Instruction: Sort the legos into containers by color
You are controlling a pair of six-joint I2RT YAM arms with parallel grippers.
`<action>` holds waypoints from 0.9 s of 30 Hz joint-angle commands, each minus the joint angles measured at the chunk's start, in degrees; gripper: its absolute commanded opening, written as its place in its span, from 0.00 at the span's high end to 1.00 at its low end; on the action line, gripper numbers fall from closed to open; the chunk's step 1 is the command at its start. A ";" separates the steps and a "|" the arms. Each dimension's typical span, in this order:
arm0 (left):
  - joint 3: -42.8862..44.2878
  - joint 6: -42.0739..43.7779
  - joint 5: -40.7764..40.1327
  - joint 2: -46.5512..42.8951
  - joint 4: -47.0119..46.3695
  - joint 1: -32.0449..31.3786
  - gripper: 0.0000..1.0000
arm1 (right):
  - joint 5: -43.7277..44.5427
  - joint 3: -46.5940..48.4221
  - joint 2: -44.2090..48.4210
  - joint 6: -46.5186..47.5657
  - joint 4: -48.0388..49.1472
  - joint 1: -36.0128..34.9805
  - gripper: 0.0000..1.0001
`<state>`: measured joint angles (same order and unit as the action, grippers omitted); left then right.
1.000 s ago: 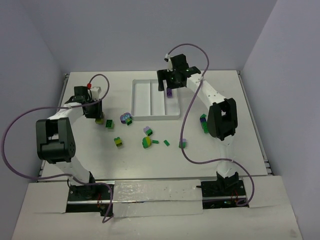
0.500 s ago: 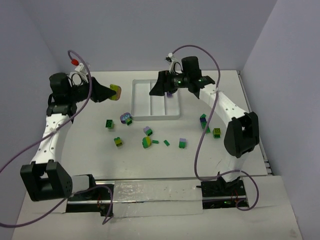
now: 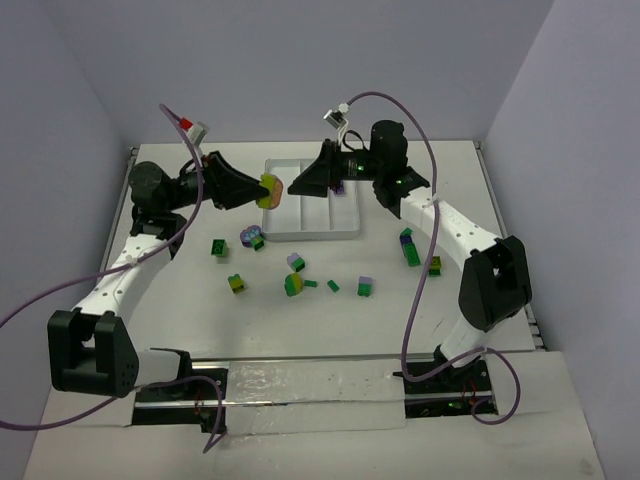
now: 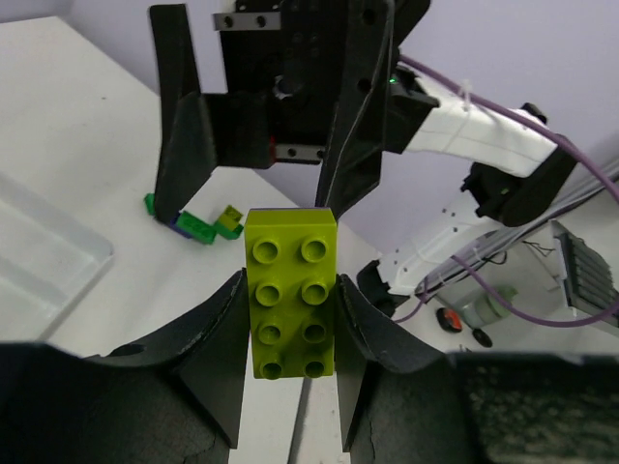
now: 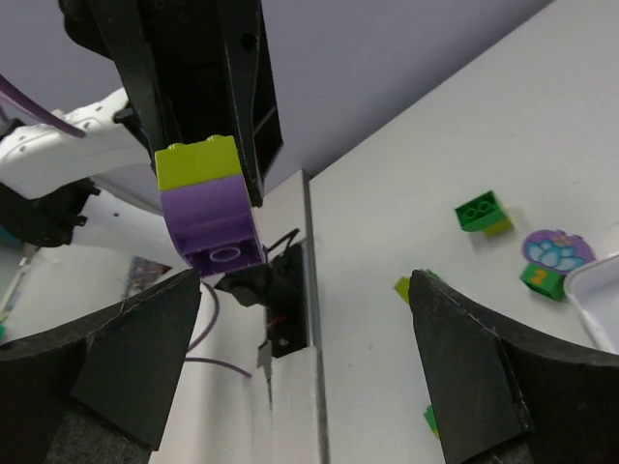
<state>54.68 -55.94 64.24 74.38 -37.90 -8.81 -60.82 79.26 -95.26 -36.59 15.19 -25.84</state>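
Note:
My left gripper [image 3: 262, 190] is shut on a stacked lego [image 3: 270, 189], yellow-green on top of purple, held in the air over the left rim of the white tray [image 3: 310, 235]. The left wrist view shows its studded yellow-green face [image 4: 290, 290] pinched between both fingers. My right gripper [image 3: 308, 185] is open, points left above the tray and faces that stack [image 5: 208, 208] with nothing between its jaws [image 5: 305, 280]. A purple brick [image 3: 340, 187] lies in the tray's right container. Several loose legos lie on the table in front of the tray, such as a green one [image 3: 217, 246].
Loose pieces include a purple flower disc [image 3: 252, 237], a yellow-green and green block [image 3: 293, 284], a lilac and green one [image 3: 365, 287] and a green stack [image 3: 408, 245] beside the right arm. Walls close in the back and both sides.
The left gripper rose from the table at the left and swung right with the stack to the tray's left rim. The right gripper turned from pointing down to facing left.

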 commanded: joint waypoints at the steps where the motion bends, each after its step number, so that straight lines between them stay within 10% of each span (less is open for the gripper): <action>1: -0.64 -5.31 0.37 -0.03 -8.58 -1.25 1.00 | -4.09 -0.77 2.46 -5.34 10.45 -1.12 0.06; 10: -1.70 -4.77 -0.78 0.15 -6.84 -1.65 1.00 | -6.83 -3.10 2.54 -11.37 21.21 -2.41 0.09; 19: -1.77 -5.51 -0.95 0.59 -7.81 -2.42 1.00 | -4.77 -0.88 2.02 -3.09 11.90 -4.12 0.20; 27: -2.41 -3.57 -1.71 0.33 -5.29 -3.06 1.00 | -3.15 0.63 1.42 -2.79 10.57 -4.46 0.50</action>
<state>52.49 -60.92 63.69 74.96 -42.23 -11.54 -65.36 76.78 -95.26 -41.19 26.50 -29.76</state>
